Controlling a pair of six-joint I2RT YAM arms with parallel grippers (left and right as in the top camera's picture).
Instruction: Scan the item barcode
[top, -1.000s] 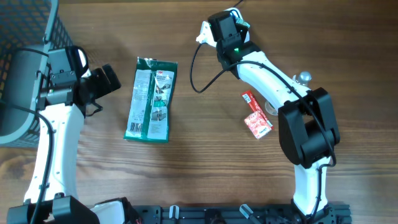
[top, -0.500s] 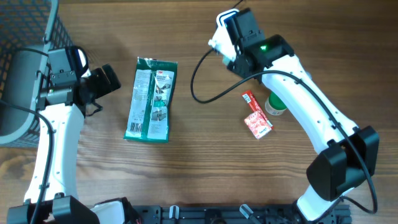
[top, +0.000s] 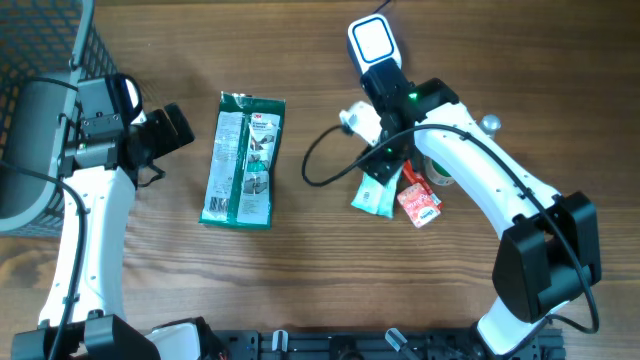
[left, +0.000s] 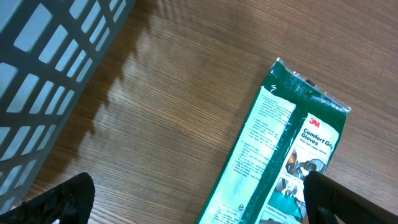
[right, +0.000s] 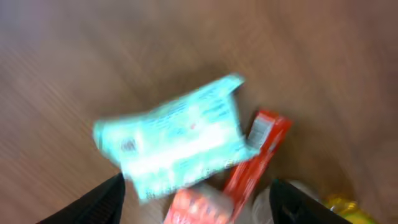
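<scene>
A teal packet (top: 372, 200) sits beside a red packet (top: 420, 198) right of centre. My right gripper (top: 386, 172) hovers just above them. In the right wrist view the teal packet (right: 177, 140) is blurred and overlaps the red packet (right: 258, 155); the right gripper (right: 199, 208) is open and neither finger touches it. A white scanner (top: 372, 40) with a pale blue face stands at the far edge. My left gripper (top: 172, 128) is open beside a green gloves packet (top: 243, 160). In the left wrist view the left gripper (left: 199, 205) holds nothing, and the gloves packet (left: 286, 149) lies near its right finger.
A dark mesh basket (top: 40, 60) fills the far left corner, its wall (left: 50, 62) close to my left wrist. A small bottle (top: 442, 172) stands partly hidden under my right arm, next to the red packet. A black cable (top: 312, 165) loops left of the right gripper.
My right arm swung from the scanner toward the red packet. Its jaws opened and the teal packet left them. The left arm has not moved.
</scene>
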